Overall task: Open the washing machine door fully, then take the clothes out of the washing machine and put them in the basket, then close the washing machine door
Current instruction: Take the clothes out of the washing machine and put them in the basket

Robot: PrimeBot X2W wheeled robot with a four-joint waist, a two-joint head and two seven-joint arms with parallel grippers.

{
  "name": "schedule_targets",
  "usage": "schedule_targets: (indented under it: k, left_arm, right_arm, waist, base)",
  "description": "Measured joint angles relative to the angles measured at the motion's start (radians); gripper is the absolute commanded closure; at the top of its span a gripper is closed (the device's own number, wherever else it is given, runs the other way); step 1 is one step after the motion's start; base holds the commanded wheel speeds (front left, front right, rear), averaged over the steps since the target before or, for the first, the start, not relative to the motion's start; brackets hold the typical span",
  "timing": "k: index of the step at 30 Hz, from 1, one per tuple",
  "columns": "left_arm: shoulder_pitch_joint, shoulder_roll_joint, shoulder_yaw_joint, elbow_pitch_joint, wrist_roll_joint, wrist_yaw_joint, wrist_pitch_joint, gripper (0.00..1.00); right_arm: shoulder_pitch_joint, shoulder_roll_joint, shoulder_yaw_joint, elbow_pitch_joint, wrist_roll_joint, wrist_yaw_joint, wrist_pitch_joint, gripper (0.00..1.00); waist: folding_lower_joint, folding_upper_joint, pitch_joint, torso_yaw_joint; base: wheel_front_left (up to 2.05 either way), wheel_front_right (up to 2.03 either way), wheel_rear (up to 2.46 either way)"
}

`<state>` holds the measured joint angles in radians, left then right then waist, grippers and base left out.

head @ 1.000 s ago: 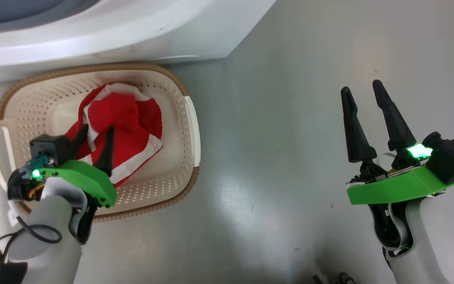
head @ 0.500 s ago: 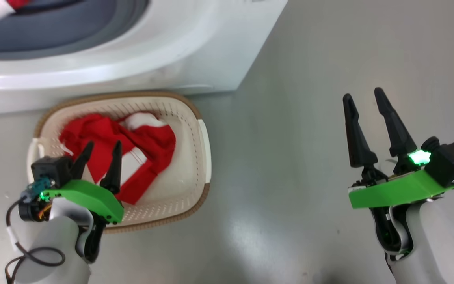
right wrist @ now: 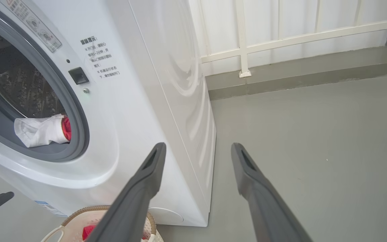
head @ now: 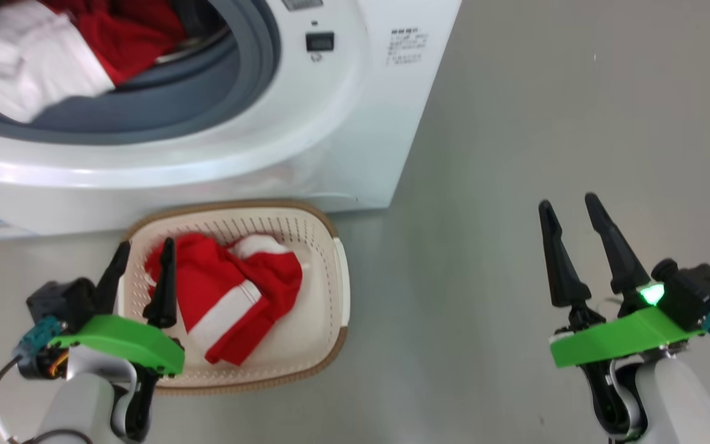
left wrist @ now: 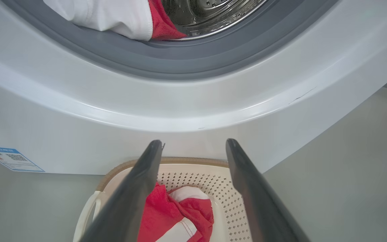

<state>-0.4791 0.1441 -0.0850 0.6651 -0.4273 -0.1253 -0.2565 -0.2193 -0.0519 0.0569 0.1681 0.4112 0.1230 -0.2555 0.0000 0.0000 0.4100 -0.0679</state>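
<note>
Where the washing machine (head: pixel 342 111) stands with its mouth uncovered, 1 white-and-red bundle of clothes (head: pixel 28 61) lies across the grey gasket (head: pixel 256 92), partly inside the drum (left wrist: pixel 213 10). The basket (head: pixel 341 277) sits on the grey floor (head: pixel 515 123) just in front of the machine and holds 1 red garment (head: pixel 232 302) with a white stripe. The left gripper (head: pixel 146 242) hovers at the basket's left edge, its 2 fingers spread and empty; the right gripper (head: pixel 566 200) hangs well apart over bare floor, fingers likewise spread, grasping nothing.
</note>
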Motion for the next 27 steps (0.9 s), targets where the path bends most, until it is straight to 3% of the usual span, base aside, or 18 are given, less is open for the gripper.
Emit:
schedule_targets:
  k: [27]
  left_arm:
    - [0.299, -0.054, 0.154, -0.372, 0.137, 0.000, 0.000, 0.00]
  right_arm:
    - [0.180, 0.002, -0.038, 0.015, -0.019, 0.000, 0.000, 0.00]
  waist:
    - [0.0000, 0.0000, -0.216, 0.037]
  base:
    - [0.00, 0.00, 0.00]
